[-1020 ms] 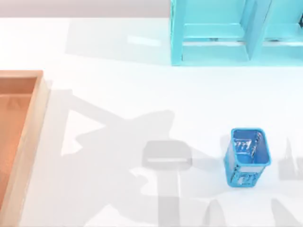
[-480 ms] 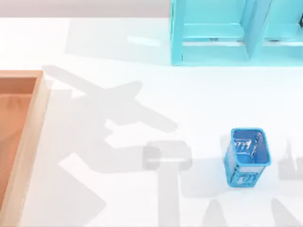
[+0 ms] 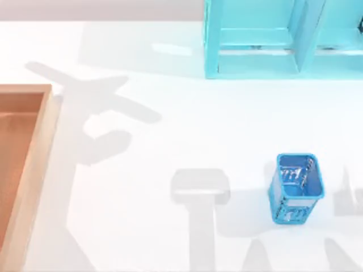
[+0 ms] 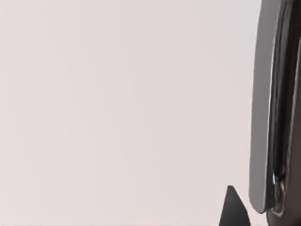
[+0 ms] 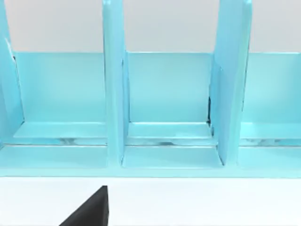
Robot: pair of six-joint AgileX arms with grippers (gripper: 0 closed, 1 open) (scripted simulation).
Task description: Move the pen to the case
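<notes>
Starting at the left, the case (image 3: pixel 34 170) lies along the table's left edge, its tray bare where it shows in the top view. Just to its right, an arm's shadow (image 3: pixel 108 107) falls on the white table (image 3: pixel 187 119) near the case's far corner. In the left wrist view a silver-grey barrel with a dark edge, which I take to be the pen (image 4: pixel 261 117), stands close to the camera, beside a dark tip of the left gripper (image 4: pixel 233 212). It looks lifted off the table and carried by that arm, though whether the grip is wide or closed on it I cannot tell.

Further right stands the blue cup (image 3: pixel 296 184), and the shelf (image 3: pixel 272 39) sits at the far right. The right gripper (image 5: pixel 89 212) faces the shelf's compartments, apparently parked; its opening I cannot tell either.

The pen should be light and stiff, with a smooth round barrel that may slip or roll. The hold belongs across the mid-barrel, below the cap, and it should be set down low inside the rims.
</notes>
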